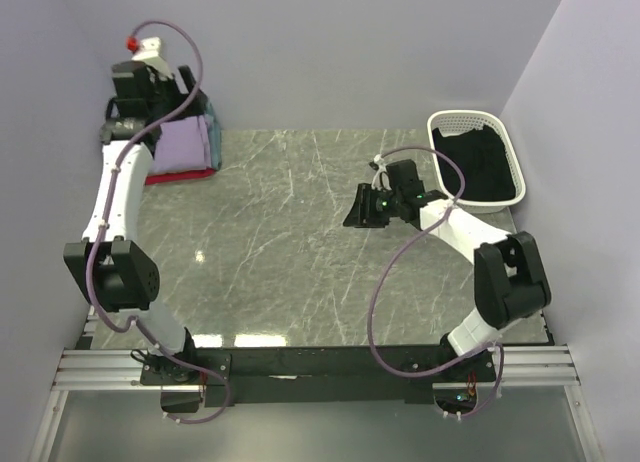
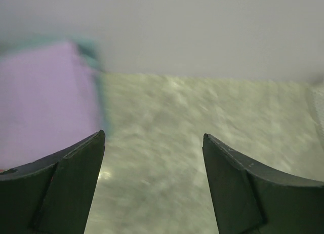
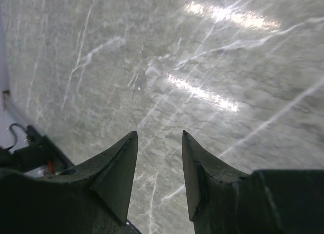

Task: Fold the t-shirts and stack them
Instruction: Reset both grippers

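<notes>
Three folded shirts sat stacked at the far-left corner of the table (image 1: 290,252). The lavender shirt (image 1: 183,142) was on top. The teal shirt (image 1: 211,122) showed as a thin edge along its side. The red shirt (image 1: 180,176) was at the bottom w/ its edge poking out toward the table's near side. I couldn't tell if more cloth hid in btwn.

The L gripper (image 2: 153,134) was up over that same far-left corner of the table, by the shirts. In the left wrist view its jaws stood wide apart w/ nothing btwn them, only bare table & the pale wall (image 2: 202,31) past the table's far edge. The lavender shirt lay just beside the left finger (image 2: 61,183) in that view. It was blurry & I couldn't tell if they touched.

The R gripper (image 3: 159,133) hung over the table's middle, a bit to the right side, above bare stone. Its jaws were open only a little, a thin gap, & held nothing. The tips pointed down at the table top, but they didn't touch it.

A white basket (image 1: 432,132) sat at the far-right corner of the table w/ a dark cloth (image 1: 485,162) inside. What that cloth was, I couldn't tell. A thin purple cable (image 1: 372,312) looped over the table's near-right part.
</notes>
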Action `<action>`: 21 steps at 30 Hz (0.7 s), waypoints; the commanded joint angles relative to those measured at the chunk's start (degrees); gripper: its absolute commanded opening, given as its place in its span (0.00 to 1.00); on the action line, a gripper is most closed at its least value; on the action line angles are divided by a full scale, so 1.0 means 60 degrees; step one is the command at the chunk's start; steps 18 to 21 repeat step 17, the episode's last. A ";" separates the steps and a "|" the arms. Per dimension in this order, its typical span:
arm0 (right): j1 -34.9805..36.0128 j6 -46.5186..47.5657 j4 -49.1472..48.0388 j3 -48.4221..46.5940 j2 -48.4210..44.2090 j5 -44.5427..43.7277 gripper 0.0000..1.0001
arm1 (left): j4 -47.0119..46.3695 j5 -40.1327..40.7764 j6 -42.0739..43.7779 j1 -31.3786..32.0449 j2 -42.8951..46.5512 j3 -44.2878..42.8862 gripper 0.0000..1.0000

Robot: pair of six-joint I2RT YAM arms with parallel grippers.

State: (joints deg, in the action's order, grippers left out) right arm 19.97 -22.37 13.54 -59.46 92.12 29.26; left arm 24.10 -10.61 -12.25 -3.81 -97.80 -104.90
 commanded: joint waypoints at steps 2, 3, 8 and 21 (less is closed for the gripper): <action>-0.0076 0.0549 0.0846 -0.0489 -0.1654 -0.1549 0.48 | -0.1233 -0.1834 -0.1152 0.2108 0.1502 0.1864 0.82; -0.0076 0.0608 0.0965 -0.0592 -0.2033 -0.1768 0.48 | -0.1465 -0.2081 -0.1268 0.2463 0.1621 0.2129 0.83; -0.0076 0.0565 0.1331 -0.0534 -0.3163 -0.3409 0.50 | -0.1804 -0.1237 -0.1255 0.4778 0.2368 0.3698 0.99; -0.0090 0.0521 0.1625 -0.0139 -0.4717 -0.5151 0.63 | -0.1014 0.3883 -0.1078 0.7138 0.2720 0.4870 0.99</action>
